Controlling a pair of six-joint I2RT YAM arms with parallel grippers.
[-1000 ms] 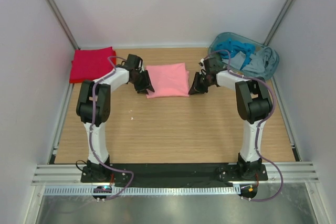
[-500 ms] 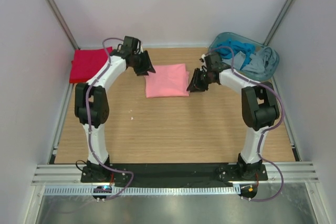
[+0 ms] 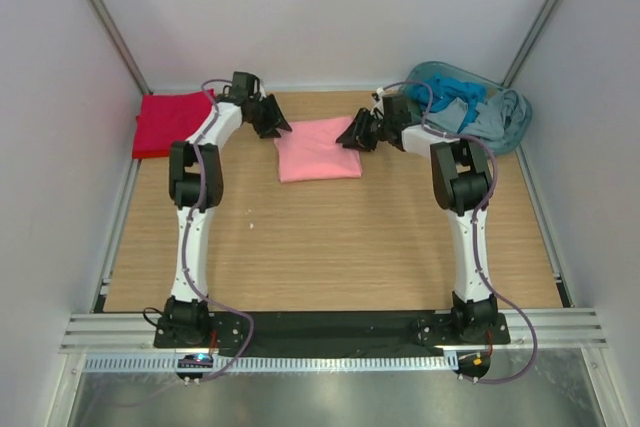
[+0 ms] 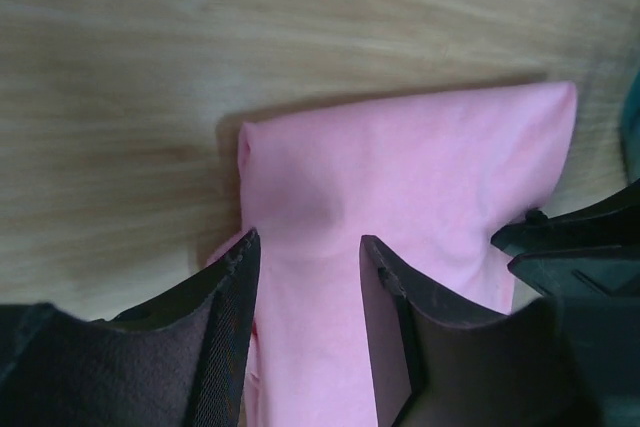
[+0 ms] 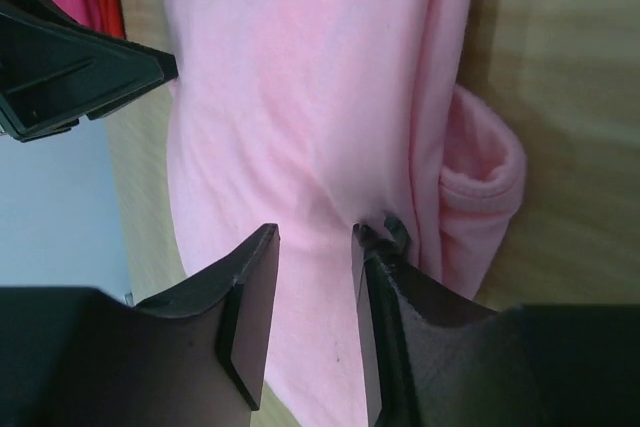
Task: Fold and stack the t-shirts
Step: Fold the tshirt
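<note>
The salmon-pink t-shirt (image 3: 318, 150) lies folded into a rectangle at the middle back of the table. The bright red t-shirt (image 3: 170, 122) lies folded at the back left. My left gripper (image 3: 273, 124) is at the pink shirt's far left corner and my right gripper (image 3: 356, 134) at its far right corner. In the left wrist view my left gripper (image 4: 305, 252) is open, with the pink shirt (image 4: 420, 177) flat between its fingers. In the right wrist view my right gripper (image 5: 315, 242) is open over the pink shirt (image 5: 290, 97), one fingertip (image 5: 385, 232) pressing into the cloth.
A blue basket (image 3: 425, 75) heaped with blue and grey clothes stands at the back right, close behind my right arm. White walls enclose the table at the back and sides. Bare wood lies in front of the pink shirt.
Both grippers moved from the pink shirt's left and right sides back to its far corners. The shirt stayed about where it was.
</note>
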